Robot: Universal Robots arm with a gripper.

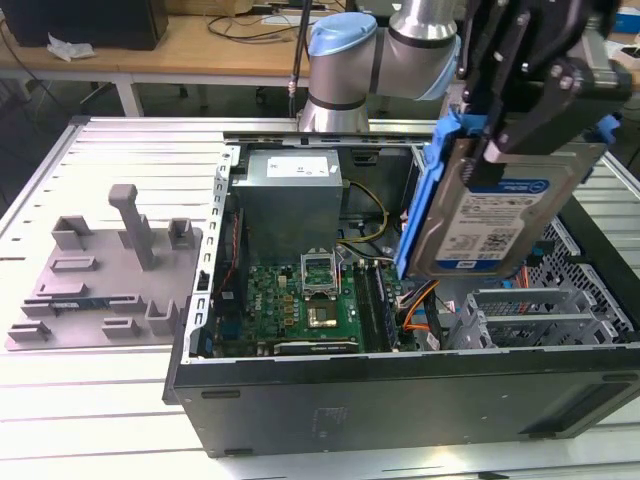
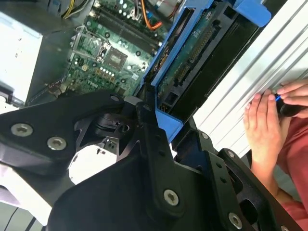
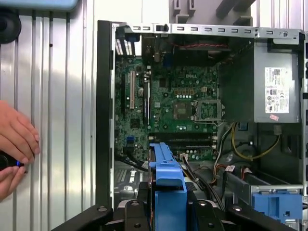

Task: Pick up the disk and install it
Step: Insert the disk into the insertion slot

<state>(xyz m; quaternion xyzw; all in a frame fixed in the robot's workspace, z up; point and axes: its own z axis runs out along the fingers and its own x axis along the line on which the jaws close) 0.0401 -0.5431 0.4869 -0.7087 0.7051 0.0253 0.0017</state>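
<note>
Clamps fingers on disk, held tilted at upper right of exterior view, above open case. Picked up; not yet seated inside; installation outstanding.

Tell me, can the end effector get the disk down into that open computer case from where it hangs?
Probably yes: the end effector holds the disk above the computer case, whose side is open, with nothing visible between them.
</note>
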